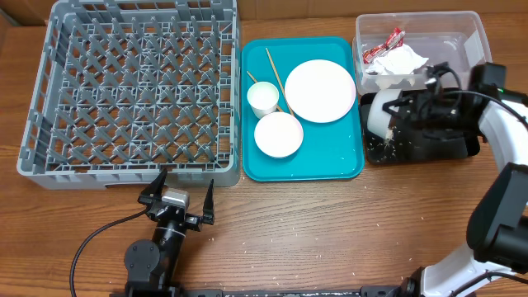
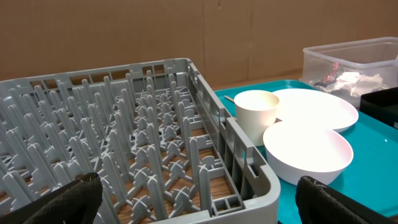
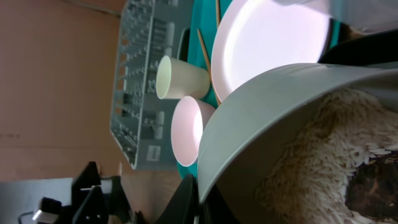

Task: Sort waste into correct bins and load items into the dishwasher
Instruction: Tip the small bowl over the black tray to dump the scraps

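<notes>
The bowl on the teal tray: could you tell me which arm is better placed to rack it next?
Probably left. The left gripper is open and empty by the rack, near that bowl. The right gripper is shut on the rice bowl over the black tray.

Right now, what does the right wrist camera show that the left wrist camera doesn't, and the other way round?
Only the right wrist view shows the tipped rice bowl, its rice and a brown lump. Only the left wrist view shows the red-and-white wrapper in the clear tub. Both show the cup, the empty bowl, the plate and the grey rack.
</notes>
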